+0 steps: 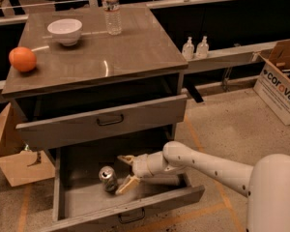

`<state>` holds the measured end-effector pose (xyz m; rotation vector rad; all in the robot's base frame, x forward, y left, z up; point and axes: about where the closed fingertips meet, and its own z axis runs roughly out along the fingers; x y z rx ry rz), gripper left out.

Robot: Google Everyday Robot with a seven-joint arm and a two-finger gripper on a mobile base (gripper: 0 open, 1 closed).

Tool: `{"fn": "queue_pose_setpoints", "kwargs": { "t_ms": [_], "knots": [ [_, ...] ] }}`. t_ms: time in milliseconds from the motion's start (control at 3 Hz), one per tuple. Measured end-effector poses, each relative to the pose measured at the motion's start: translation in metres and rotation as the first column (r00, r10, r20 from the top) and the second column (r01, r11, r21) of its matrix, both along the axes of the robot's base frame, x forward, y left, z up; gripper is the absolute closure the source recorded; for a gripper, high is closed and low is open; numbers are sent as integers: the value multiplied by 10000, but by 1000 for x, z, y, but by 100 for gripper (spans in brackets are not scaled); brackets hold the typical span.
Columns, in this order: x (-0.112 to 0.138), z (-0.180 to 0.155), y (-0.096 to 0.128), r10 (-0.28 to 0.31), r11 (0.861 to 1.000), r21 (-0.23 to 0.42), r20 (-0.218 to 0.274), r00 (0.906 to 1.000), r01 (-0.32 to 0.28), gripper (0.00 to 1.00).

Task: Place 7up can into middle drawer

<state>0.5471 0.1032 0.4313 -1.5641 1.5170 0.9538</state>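
Note:
The 7up can (pixel 107 178) rests on the floor of the middle drawer (pixel 135 209), which is pulled out wide at the bottom of the grey cabinet. The can's silver top faces up and it leans slightly. My gripper (pixel 123 173) reaches into the drawer from the right and is open. Its two tan fingers (pixel 127 184) are spread just to the right of the can. The lower finger is close to or touching the can; the upper one stands clear of it.
The upper drawer (pixel 99 123) is pulled out partway above my arm. On the cabinet top are an orange (pixel 22 59), a white bowl (pixel 65 31) and a water bottle (pixel 111 9). Cardboard boxes stand at left (pixel 19 166) and right (pixel 281 81). Two small bottles (pixel 195 48) sit on a ledge behind.

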Motion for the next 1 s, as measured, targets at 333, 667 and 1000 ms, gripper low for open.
{"fn": "queue_pose_setpoints", "kwargs": {
  "t_ms": [333,667,1000],
  "knots": [
    [5,23,-38,-441,9953,-846,254,9987,461,42],
    [12,55,-77,-539,9786,-1947,738,9958,674,65],
    [19,73,-82,-535,9741,-2131,1056,9930,752,68]
  ]
}}
